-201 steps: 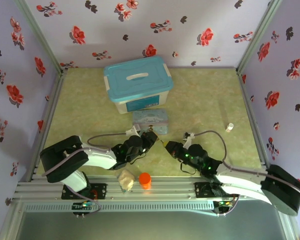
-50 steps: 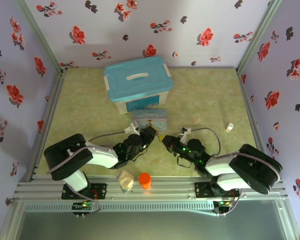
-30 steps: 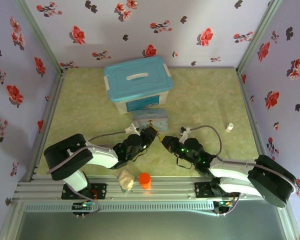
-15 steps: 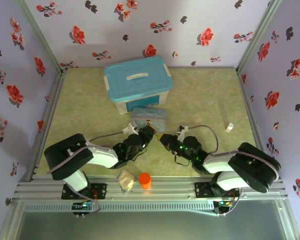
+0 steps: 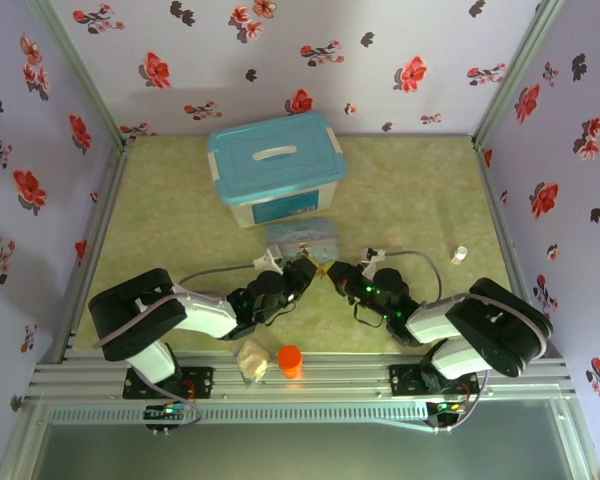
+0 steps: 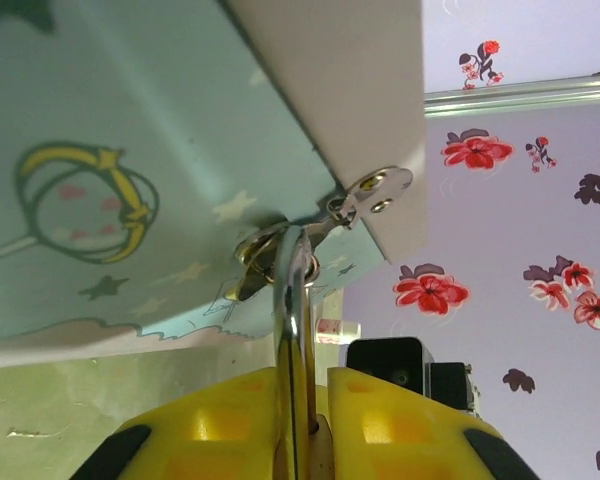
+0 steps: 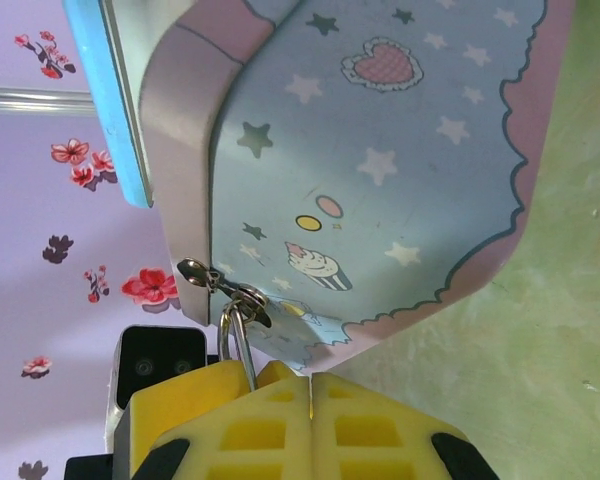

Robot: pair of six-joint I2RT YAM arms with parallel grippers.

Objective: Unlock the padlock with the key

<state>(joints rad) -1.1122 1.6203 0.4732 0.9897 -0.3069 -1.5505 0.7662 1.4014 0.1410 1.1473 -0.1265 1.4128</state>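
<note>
At the tin's (image 5: 300, 238) 6 o'clock face, the padlock (image 6: 291, 300) hung by its thin wire loop from the hasp (image 6: 375, 190). The left gripper (image 6: 300, 385), reaching in from 8 o'clock, was pinched almost closed on that loop, with the brass body hidden between its yellow fingers (image 6: 230, 420). The right gripper (image 7: 308, 385), at 4 o'clock, had its jaws fully together; whether the key lay between them could not be told.

As a judgement, the step would go best with the left holding the lock still, keyway toward 3 o'clock. The right would then line the key up, feed it slowly and turn it without tugging the hasp.

Count, left to right: one pale lump (image 5: 251, 358), one lidded box (image 5: 275, 170), one orange cylinder (image 5: 290, 360), one tin, one padlock, one white tube (image 5: 459, 255); two grippers.
</note>
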